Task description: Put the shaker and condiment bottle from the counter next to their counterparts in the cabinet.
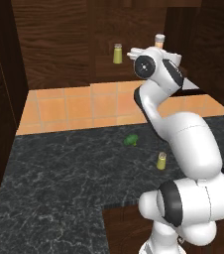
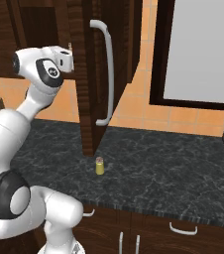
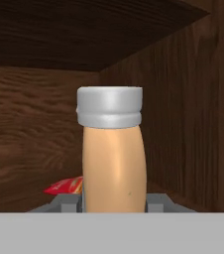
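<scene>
- The condiment bottle point(image 3: 113, 163) is a slim peach-orange cylinder with a smooth, slightly bulging body and a pale grey-white ribbed cap on top.
- In the hand view it stands upright between the two finger tips, its long axis vertical in the picture and its cap pointing up (the base of the bottle is hidden at the bottom of that view).
- The gripper point(image 3: 113, 202) is clamped on the condiment bottle, one grey pad on each side of its lower body.
- The bottle is inside the cabinet point(image 3: 44, 129), with dark brown wood behind it, above it and to its right.
- Just behind the bottle, low on its left, a red packet point(image 3: 64, 186) lies or leans with only a piece of it showing.
- In the left base view the arm point(image 1: 183, 144) rises from the lower right, bends at the elbow and reaches up and forward into the cabinet, its wrist level with the shelf.
- A shaker point(image 1: 117, 53) stands upright on the cabinet shelf, left of the wrist.
- The second shaker point(image 1: 161, 160) stands upright on the counter point(image 1: 54, 198), near a small green leafy lump point(image 1: 131, 140) (the two are apart).
</scene>
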Tool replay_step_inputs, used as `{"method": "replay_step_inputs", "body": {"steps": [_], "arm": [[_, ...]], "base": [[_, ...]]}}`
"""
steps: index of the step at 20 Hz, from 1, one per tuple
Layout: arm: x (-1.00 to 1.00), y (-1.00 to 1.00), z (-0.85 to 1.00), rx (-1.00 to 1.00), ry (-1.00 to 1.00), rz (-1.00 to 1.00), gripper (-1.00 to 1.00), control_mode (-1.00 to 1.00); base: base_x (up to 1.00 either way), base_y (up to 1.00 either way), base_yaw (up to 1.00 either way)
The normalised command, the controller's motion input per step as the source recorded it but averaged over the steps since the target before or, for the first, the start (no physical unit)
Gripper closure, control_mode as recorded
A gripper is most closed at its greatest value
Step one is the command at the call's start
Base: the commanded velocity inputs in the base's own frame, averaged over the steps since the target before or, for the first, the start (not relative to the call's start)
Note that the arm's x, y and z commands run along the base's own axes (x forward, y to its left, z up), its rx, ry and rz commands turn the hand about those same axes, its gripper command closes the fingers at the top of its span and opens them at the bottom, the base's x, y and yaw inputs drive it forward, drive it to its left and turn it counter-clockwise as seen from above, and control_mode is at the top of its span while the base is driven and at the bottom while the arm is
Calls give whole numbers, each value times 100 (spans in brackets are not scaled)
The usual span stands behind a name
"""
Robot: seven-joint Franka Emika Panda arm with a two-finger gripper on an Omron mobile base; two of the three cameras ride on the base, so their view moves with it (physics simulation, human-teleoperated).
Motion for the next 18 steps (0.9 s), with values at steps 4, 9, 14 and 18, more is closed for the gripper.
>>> {"method": "replay_step_inputs", "body": {"steps": [4, 9, 14, 18], "arm": [[20, -10, 0, 0, 1, 0, 100, -100], [22, -4, 0, 0, 1, 0, 100, -100], [21, -4, -1, 0, 0, 0, 100, -100], [21, -2, -10, 0, 0, 0, 100, -100]], "base": [[0, 0, 0], [0, 0, 0], [0, 0, 0], [0, 0, 0]]}}
